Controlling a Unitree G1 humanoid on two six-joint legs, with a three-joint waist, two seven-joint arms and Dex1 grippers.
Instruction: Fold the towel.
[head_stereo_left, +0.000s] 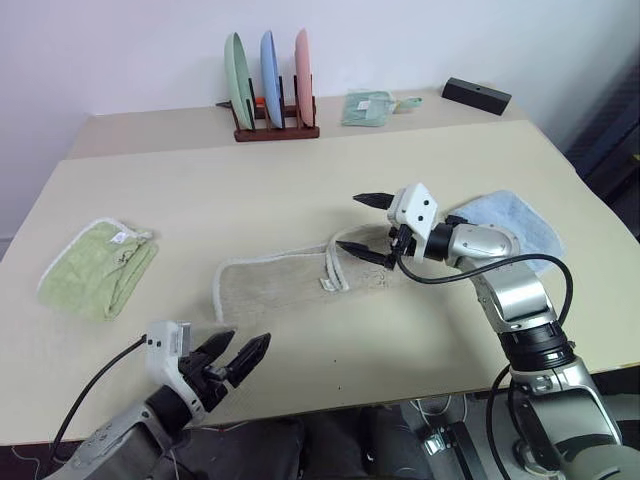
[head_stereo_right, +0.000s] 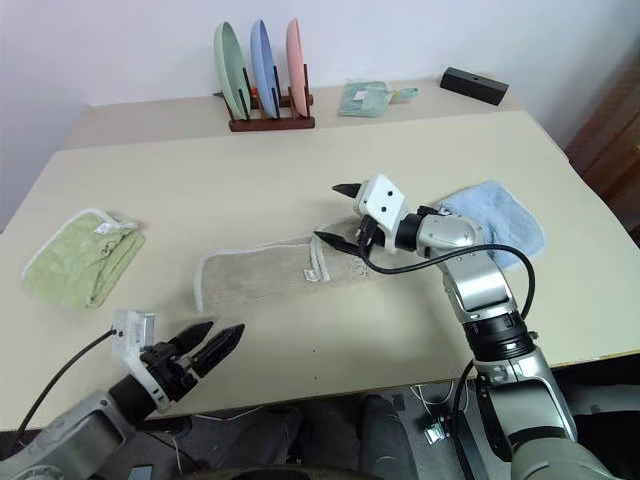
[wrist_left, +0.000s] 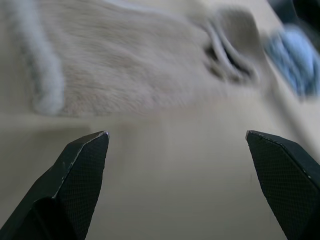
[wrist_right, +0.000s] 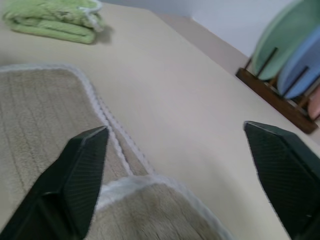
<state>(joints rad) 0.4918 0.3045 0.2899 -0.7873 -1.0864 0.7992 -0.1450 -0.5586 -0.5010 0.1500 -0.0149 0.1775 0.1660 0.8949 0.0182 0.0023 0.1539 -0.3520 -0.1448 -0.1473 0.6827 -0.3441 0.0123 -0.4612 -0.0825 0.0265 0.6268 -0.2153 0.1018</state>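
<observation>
The beige towel (head_stereo_left: 275, 288) with white edging lies flat in the middle of the table, and its right end is folded back over itself (head_stereo_left: 365, 262). My right gripper (head_stereo_left: 349, 222) hovers just above that folded end, open, with nothing between its fingers. In the right wrist view the towel's (wrist_right: 40, 115) white-edged corners lie below the spread fingers (wrist_right: 82, 165). My left gripper (head_stereo_left: 247, 343) stands open near the table's front edge, short of the towel's left end and apart from it. The left wrist view looks over bare table at the towel (wrist_left: 125, 65).
A folded light green towel (head_stereo_left: 98, 268) lies at the left, and a light blue towel (head_stereo_left: 512, 222) at the right behind my right arm. At the back stand a rack of three plates (head_stereo_left: 272, 90), a small teal cloth (head_stereo_left: 368, 106) and a black box (head_stereo_left: 477, 95).
</observation>
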